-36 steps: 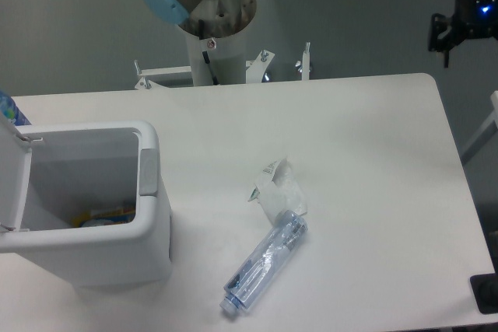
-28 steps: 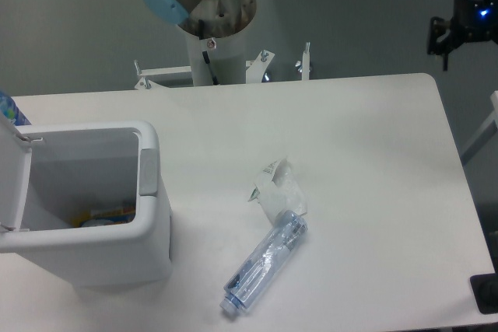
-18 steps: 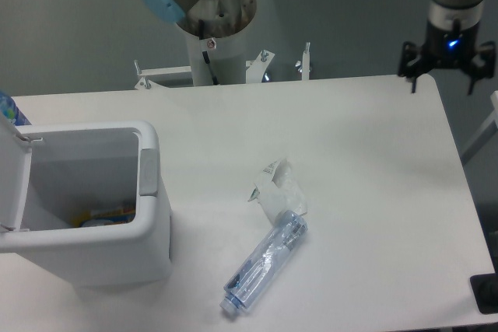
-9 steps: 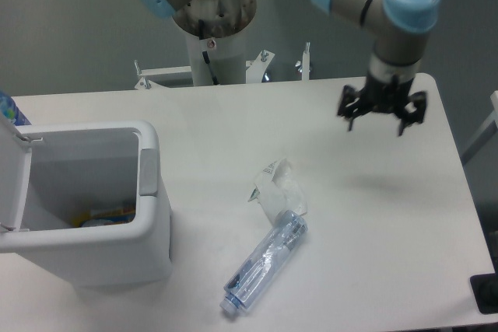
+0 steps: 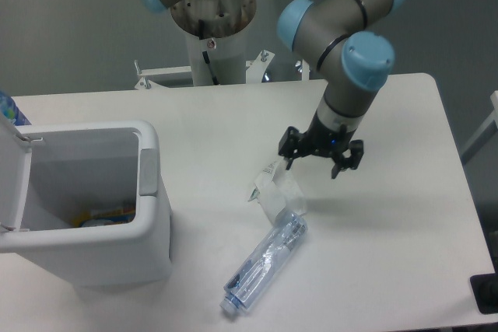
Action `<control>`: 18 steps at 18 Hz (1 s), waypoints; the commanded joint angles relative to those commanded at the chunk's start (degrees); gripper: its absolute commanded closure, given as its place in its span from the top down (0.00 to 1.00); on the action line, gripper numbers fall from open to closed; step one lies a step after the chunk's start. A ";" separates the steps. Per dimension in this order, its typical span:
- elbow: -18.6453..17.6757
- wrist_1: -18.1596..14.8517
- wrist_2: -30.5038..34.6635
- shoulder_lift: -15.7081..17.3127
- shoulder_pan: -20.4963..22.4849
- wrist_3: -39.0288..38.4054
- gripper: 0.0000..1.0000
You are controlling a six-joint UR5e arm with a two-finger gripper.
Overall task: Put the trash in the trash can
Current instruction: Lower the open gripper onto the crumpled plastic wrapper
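Two pieces of trash lie on the white table. A crumpled clear wrapper (image 5: 278, 188) with a white label sits mid-table. A squashed bluish plastic bottle (image 5: 264, 261) stretches from just below it toward the front edge. My gripper (image 5: 320, 159) hangs open just above and to the right of the wrapper, with nothing between its fingers. The trash can (image 5: 152, 215), a white bin with its lid swung open at the left, stands at the table's left side.
Inside the bin some orange and blue items lie at the bottom. The arm's base column (image 5: 210, 33) rises behind the table's far edge. A dark object (image 5: 485, 291) sits on the table's front right corner.
The arm has swung in from the far right, beyond the table, and come down leftward to just beside the wrapper. Wrapper, bottle and bin have not moved.
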 joint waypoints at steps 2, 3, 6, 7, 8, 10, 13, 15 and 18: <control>-0.70 3.33 -0.18 -0.62 -0.53 -1.76 1.00; -1.40 5.09 -0.18 -0.97 -0.97 -2.02 1.00; -2.46 8.36 0.00 -1.58 -1.06 -2.03 1.00; -2.72 8.45 0.00 -1.76 -1.06 -2.03 1.00; -3.07 8.62 0.09 -1.85 -1.14 -2.03 1.00; -3.16 8.71 0.09 -2.20 -1.15 -2.12 1.00; -3.16 8.71 0.18 -2.46 -1.14 -2.12 1.00; -3.08 8.80 0.18 -2.73 -1.15 -2.12 0.92; -3.08 8.71 0.26 -2.82 -1.15 -2.46 0.73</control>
